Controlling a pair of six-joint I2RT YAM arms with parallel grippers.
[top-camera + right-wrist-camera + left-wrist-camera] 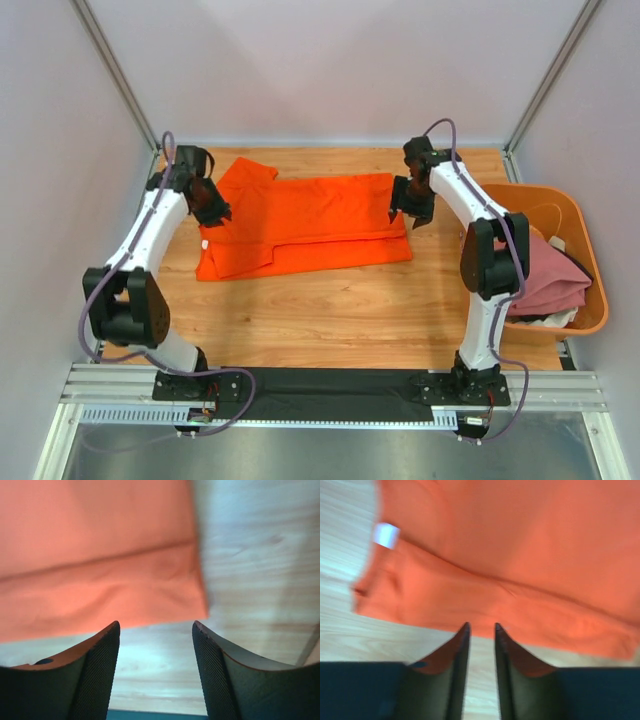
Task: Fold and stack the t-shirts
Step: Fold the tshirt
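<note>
The bright orange t-shirt [310, 222] lies partly folded on the wooden table, its sleeve at the back left. My left gripper [212, 208] hovers over its left edge. In the left wrist view the gripper [481, 627] has its jaws a narrow gap apart with nothing between them, just short of the shirt [520, 555], whose white neck label [386, 535] shows. My right gripper [410, 210] is at the shirt's right edge. In the right wrist view the gripper [156, 625] is wide open and empty over bare wood, beside the shirt's corner [90, 555]. The dusty pink t-shirt [545, 275] lies crumpled in the tub.
A rigid orange plastic tub [530, 189] stands at the table's right edge, next to the right arm. Grey walls close in the back and both sides. A black strip [330, 390] runs along the near edge between the arm bases.
</note>
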